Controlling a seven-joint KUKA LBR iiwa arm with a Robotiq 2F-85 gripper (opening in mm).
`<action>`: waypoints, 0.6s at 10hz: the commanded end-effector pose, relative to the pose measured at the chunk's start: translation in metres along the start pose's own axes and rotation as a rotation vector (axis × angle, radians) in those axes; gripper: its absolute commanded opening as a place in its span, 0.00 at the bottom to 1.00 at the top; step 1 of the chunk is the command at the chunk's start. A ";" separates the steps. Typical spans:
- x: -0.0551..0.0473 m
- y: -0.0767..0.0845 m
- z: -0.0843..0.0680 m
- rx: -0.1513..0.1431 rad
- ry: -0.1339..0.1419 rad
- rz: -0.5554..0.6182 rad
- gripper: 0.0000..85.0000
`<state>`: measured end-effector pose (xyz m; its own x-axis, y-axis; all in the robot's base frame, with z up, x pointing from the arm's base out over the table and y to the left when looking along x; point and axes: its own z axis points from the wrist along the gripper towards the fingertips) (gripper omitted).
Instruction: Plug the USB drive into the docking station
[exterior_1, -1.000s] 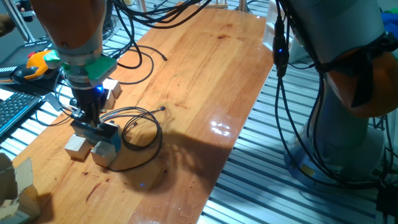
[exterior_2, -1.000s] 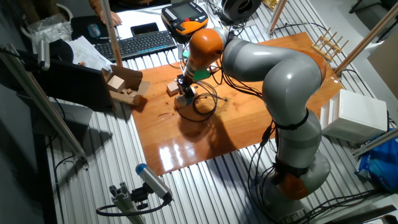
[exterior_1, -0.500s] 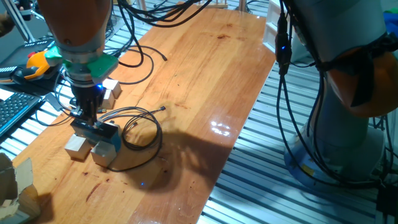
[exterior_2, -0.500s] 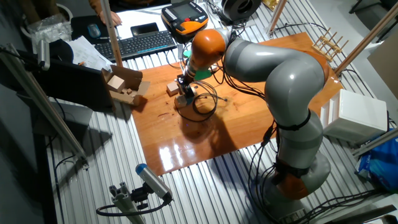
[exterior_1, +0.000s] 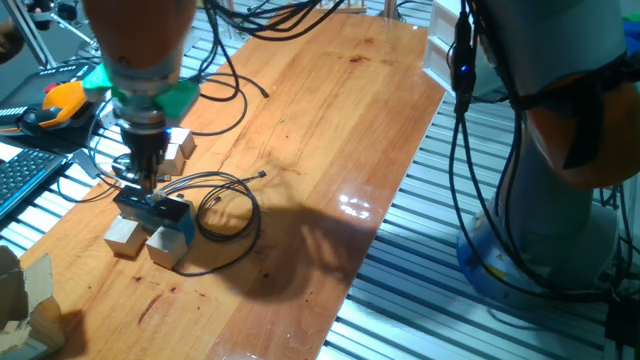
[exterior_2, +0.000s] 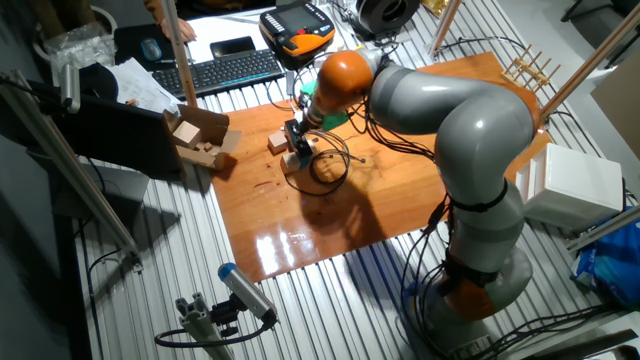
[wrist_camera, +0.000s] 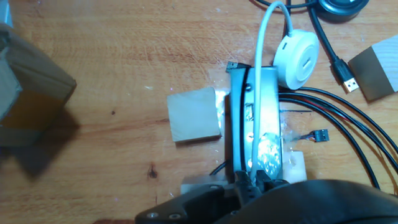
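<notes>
The docking station is a flat dark box with a shiny top, lying lengthwise in the middle of the hand view. My gripper hangs over its near end. The fingers are close together and pinch a small dark piece, the USB drive, right at the station's edge. In one fixed view the gripper points straight down onto the docking station. The other fixed view shows the gripper just above the docking station; the drive is too small to make out there.
Pale wooden cubes flank the station, with another cube behind it. A white round puck with a white cable lies at its far end. Black cables loop to the right. A cardboard box sits left.
The hand and wrist have tilted slightly over the station. The blue light at the wrist no longer shows. The station and cubes have not moved.
</notes>
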<state>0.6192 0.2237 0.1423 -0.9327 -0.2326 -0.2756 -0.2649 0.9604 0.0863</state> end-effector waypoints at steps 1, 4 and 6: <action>0.002 -0.001 0.000 -0.011 -0.008 0.002 0.00; 0.010 0.006 0.001 -0.026 -0.051 0.027 0.00; 0.010 0.008 0.001 -0.024 -0.073 0.030 0.00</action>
<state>0.6078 0.2291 0.1388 -0.9204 -0.1907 -0.3414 -0.2432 0.9628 0.1178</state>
